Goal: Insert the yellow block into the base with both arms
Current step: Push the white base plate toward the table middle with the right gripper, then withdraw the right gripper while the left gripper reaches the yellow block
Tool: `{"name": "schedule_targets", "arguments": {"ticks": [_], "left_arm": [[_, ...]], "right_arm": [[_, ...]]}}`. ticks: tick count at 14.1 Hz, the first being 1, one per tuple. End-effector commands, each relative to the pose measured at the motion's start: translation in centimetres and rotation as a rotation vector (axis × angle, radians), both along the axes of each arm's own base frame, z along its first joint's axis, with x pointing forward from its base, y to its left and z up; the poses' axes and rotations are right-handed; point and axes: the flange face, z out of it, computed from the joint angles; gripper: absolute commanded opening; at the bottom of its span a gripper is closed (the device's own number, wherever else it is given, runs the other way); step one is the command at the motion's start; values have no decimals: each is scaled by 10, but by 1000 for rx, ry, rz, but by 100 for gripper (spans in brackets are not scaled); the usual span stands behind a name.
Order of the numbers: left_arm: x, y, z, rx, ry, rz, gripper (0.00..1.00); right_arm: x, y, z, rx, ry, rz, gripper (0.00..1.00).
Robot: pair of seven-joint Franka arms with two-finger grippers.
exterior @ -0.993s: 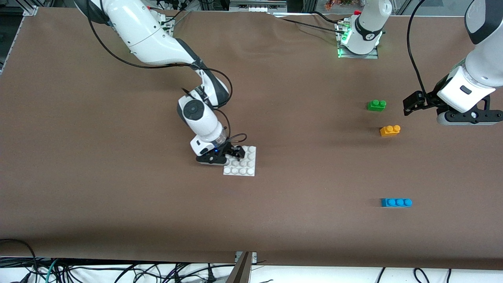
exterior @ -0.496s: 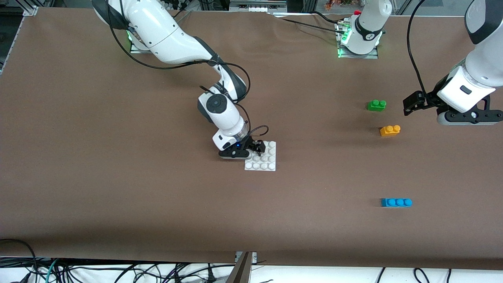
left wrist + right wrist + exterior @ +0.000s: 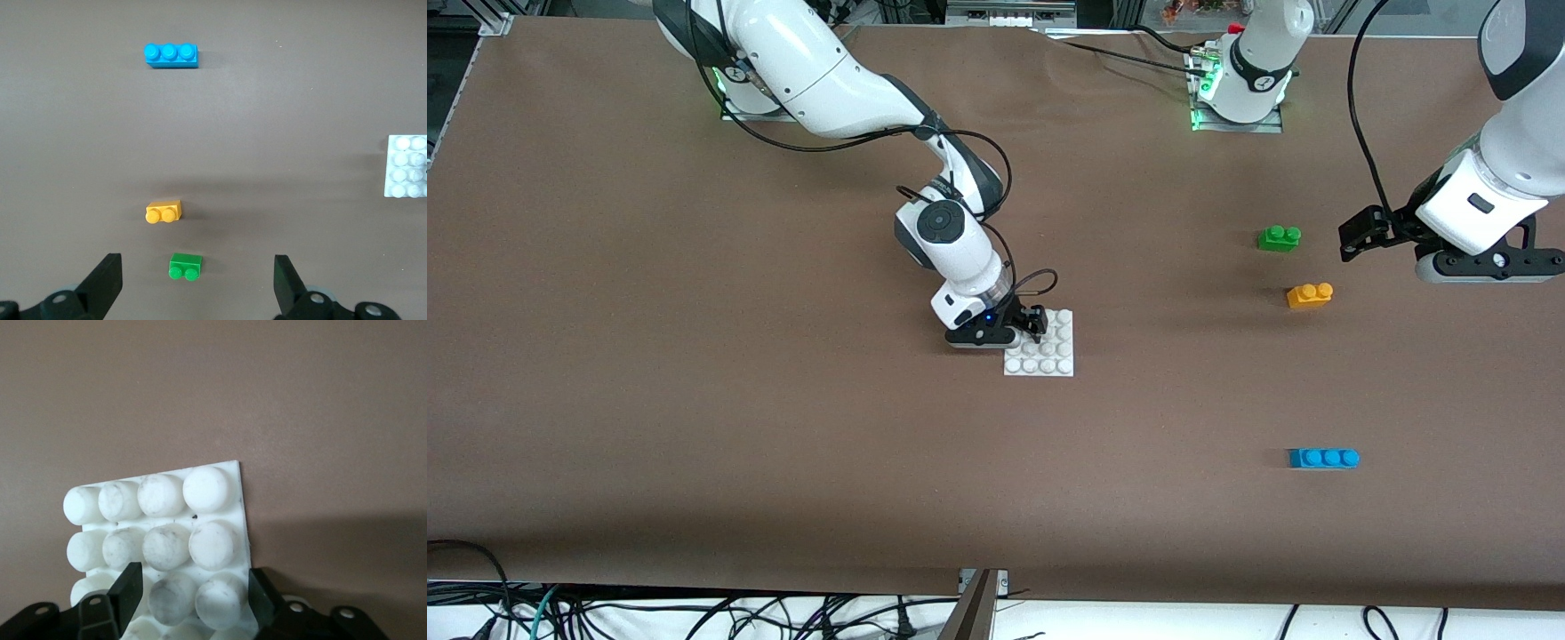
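The yellow block [image 3: 1309, 295] lies on the table toward the left arm's end; it also shows in the left wrist view [image 3: 163, 212]. The white studded base [image 3: 1060, 366] lies mid-table. My right gripper [image 3: 1034, 322] is down on the base's edge, shut on it, with its fingers either side of two studs [image 3: 193, 587]. The base takes up the lower left of the right wrist view [image 3: 241, 520] and shows at the edge of the left wrist view [image 3: 402, 167]. My left gripper [image 3: 1360, 233] is open and empty, up over the table beside the green brick [image 3: 197, 280].
A green two-stud brick [image 3: 1279, 238] lies just farther from the front camera than the yellow block, and shows in the left wrist view [image 3: 185, 266]. A blue three-stud brick [image 3: 1323, 458] lies nearer to the front camera [image 3: 171, 55]. Brown cloth covers the table.
My right gripper has slid the base across the table toward the left arm's end, slightly farther from the front camera. The left arm and the bricks have not moved.
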Motion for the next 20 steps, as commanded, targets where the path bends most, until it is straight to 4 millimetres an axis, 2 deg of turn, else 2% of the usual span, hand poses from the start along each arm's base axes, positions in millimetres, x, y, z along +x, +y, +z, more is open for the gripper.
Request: {"name": "schedule_targets", "arguments": {"ticks": [1,5,7,8,9,12,15,17,19,20], "left_arm": [[-6,1,4,-16,0,-14,100],[-5,1,2,-17,3,-14,100],[3,3,-14,-22,39,-9,100],[4,9,-14,-19,56,0,100],[5,13,-15,-20,61,5,100],[12,23,-31,-27,85,4,100],[17,37,-51,-39,121,-56,100],[20,69,-75,-40,160,-31,100],[23,91,-110,-19,213,-17,100],[22,93,-125,-12,213,-20,100]], "right_arm": [[15,10,20,7,19,-25,74],[37,10,59,-23,76,-74,81],[56,-8,95,-48,95,-95,88],[65,-23,118,-54,99,-110,90],[72,-39,142,-63,112,-123,98],[71,-105,209,-167,163,-59,99],[61,-208,282,-265,205,54,99],[46,-278,325,-290,225,137,99],[30,-340,360,-318,240,198,99],[19,-366,373,-329,249,213,99]]}}
